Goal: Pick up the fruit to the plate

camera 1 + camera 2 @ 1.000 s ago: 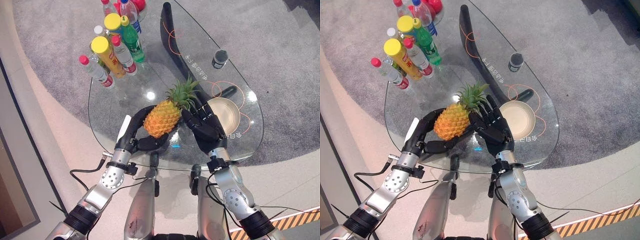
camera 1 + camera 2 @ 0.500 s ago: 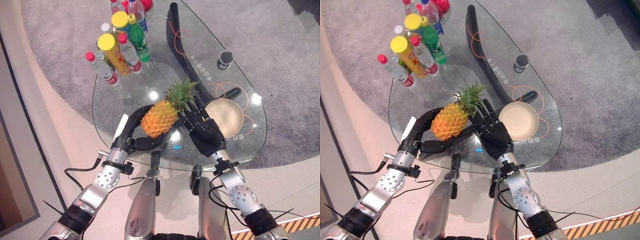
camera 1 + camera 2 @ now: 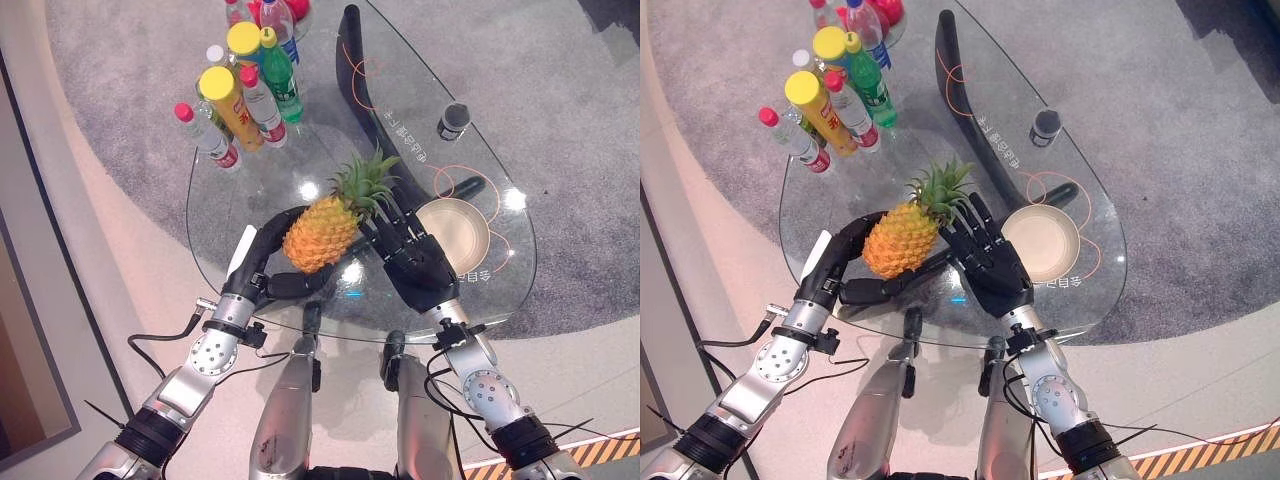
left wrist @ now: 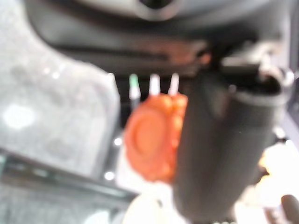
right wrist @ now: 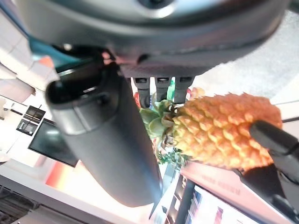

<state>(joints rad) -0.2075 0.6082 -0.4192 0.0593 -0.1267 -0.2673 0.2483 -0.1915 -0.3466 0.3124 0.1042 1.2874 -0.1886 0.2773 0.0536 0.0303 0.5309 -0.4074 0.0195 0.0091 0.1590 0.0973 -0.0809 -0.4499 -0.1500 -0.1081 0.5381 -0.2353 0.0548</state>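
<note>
A yellow-orange pineapple (image 3: 320,232) with a green crown hangs above the glass table (image 3: 205,240), held in my left hand. My left hand (image 3: 262,262) curls its fingers round the fruit's body from the left and below; its thumb (image 4: 224,144) stands beside the fruit's base (image 4: 152,140). My right hand (image 3: 418,268) keeps straight, spread fingers at the crown side, and its thumb (image 5: 105,135) shows next to the pineapple (image 5: 219,135). The round beige plate (image 3: 452,232) lies on the glass just right of the right hand.
Several bottles (image 3: 240,90) with red, yellow and green caps stand at the table's far left. A small dark cup (image 3: 453,120) sits at the far right. The black table leg (image 3: 360,80) runs under the glass, over grey carpet.
The view has shifted a little. The pineapple stays held in my left hand at about the same place beside the plate.
</note>
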